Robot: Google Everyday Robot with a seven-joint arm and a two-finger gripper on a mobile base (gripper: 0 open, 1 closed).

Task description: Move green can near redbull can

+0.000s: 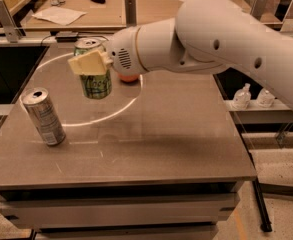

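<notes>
The gripper (92, 63) is clamped on the upright green can (98, 86), while the redbull can (44, 118) stands apart near the worktop (176, 139) left edge.

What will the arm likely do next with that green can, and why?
Probably ease it toward the redbull can and stop just short. The gripper is clamped on the green can farther back on the table, and a visible gap separates the two cans.

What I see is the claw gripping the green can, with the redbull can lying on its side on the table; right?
No: in the camera view the redbull can stands upright on the table, not on its side. The claw does grip the green can.
</notes>
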